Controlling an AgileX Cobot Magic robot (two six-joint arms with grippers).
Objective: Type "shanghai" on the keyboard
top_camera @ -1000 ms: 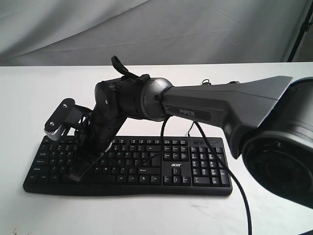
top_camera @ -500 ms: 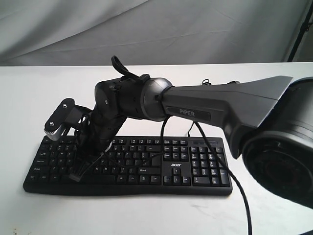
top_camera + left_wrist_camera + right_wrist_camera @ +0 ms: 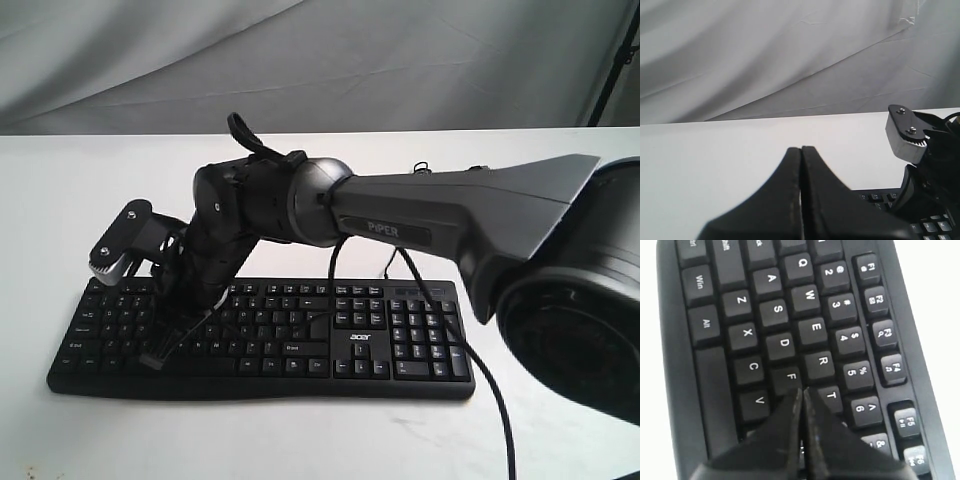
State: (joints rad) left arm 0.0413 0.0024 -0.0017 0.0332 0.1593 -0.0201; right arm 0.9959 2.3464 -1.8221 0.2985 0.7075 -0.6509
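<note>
- The right gripper (image 3: 801, 391) has its jaws pressed together, with only a thin seam between the two black fingers (image 3: 785, 425) and nothing pinched.
- In the right wrist view the closed tip points down at the letter keys of the keyboard (image 3: 785, 342). It sits just beside the F key (image 3: 791, 376) and the T key (image 3: 830, 395), and the key beneath it is hidden.
- Whether the tip touches a key cannot be told from that view.
- In the exterior view the right gripper (image 3: 160, 350) comes down onto the left half of the keyboard (image 3: 290, 345), and the right arm (image 3: 440, 215) reaches across the middle from the right.
- The left gripper (image 3: 801, 150) also has its jaws shut flat against each other and holds nothing.
- It hangs over bare white table (image 3: 715, 150), off the keyboard's end. A corner of the keyboard (image 3: 875, 196) shows just beside the right arm's wrist.
- The keyboard lies flat on the white table (image 3: 300, 440), long side toward the exterior camera, number pad on that view's right, with the "acer" logo (image 3: 360, 350) near the arrow keys.
- A black cable (image 3: 487, 385) drops from the right arm across the number-pad end and down over the table.
- A grey cloth (image 3: 300, 60) hangs behind the table.
</note>
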